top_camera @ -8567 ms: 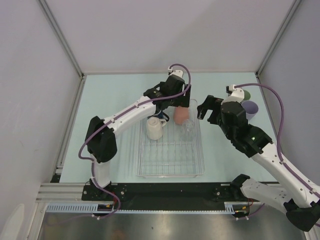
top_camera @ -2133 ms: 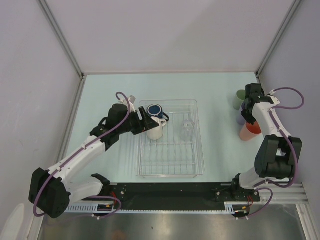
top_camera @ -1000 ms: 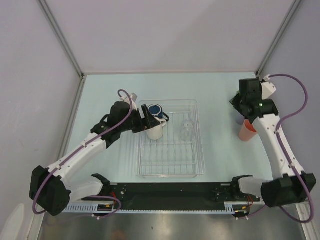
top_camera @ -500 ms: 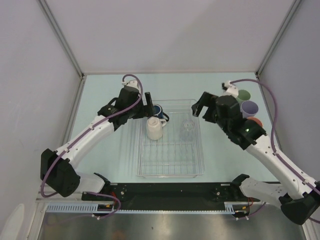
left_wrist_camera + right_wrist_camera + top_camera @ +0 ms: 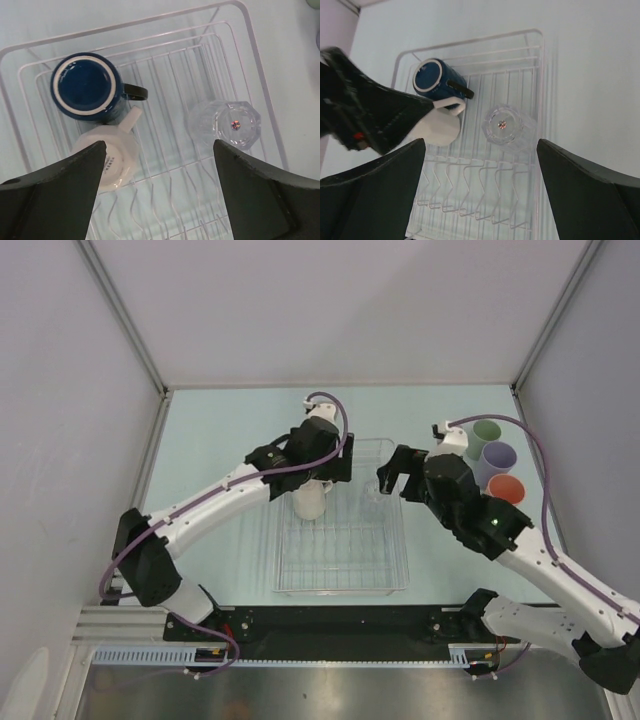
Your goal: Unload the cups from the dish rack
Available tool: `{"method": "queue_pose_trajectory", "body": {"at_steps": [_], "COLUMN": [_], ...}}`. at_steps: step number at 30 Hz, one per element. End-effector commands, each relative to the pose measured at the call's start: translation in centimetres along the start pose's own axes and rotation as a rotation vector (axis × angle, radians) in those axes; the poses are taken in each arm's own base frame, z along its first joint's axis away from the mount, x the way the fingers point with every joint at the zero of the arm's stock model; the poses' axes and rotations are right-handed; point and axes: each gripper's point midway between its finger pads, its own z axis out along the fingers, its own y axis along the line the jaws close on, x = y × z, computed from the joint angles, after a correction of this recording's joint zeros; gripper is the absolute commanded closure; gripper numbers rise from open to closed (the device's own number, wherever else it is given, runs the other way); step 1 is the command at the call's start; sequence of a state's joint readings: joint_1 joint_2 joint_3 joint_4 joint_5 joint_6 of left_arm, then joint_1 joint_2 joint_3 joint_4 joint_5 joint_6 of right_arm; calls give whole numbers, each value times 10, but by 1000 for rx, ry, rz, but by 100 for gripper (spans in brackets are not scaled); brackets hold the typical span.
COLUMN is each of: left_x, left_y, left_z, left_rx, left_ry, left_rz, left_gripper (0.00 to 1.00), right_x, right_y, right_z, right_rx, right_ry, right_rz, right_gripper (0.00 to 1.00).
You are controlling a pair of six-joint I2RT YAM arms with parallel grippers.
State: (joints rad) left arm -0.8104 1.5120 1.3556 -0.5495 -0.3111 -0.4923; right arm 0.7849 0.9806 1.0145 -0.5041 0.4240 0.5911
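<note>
Pale worktop. Dish rack at centre, three cups at its far end. Left hand and right hand hover above the rack, both released, empty. Dark blue mug touches cream-white mug; clear glass stands apart. Green tumbler, lavender tumbler and salmon tumbler stand on the worktop, far right.
</note>
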Motion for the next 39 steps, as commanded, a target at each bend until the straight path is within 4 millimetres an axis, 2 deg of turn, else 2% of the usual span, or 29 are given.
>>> {"method": "queue_pose_trajectory", "body": {"at_steps": [1, 7, 14, 22, 30, 37, 39], "left_x": [-5, 21, 33, 33, 58, 67, 70], "left_y": [-28, -59, -91, -110, -117, -115, -114], "left_z": [11, 37, 39, 42, 72, 85, 87], "left_rx": [39, 116, 198, 237, 217, 192, 190], "left_ry": [0, 73, 94, 91, 157, 174, 179], "left_rz": [34, 31, 43, 46, 70, 83, 89], "left_gripper": [7, 7, 7, 7, 7, 7, 11], "right_x": [-38, -45, -40, -36, -36, -32, -30], "right_y": [-8, -8, -15, -13, -15, -17, -17], "right_z": [-29, -45, -46, -44, -47, -44, -43], "right_rx": [5, -25, -8, -19, -17, -14, -16], "right_ry": [-146, -165, -156, -145, -146, -143, -140], "right_rz": [79, 99, 88, 88, 89, 86, 87], "right_gripper": [0, 0, 0, 0, 0, 0, 0]}}
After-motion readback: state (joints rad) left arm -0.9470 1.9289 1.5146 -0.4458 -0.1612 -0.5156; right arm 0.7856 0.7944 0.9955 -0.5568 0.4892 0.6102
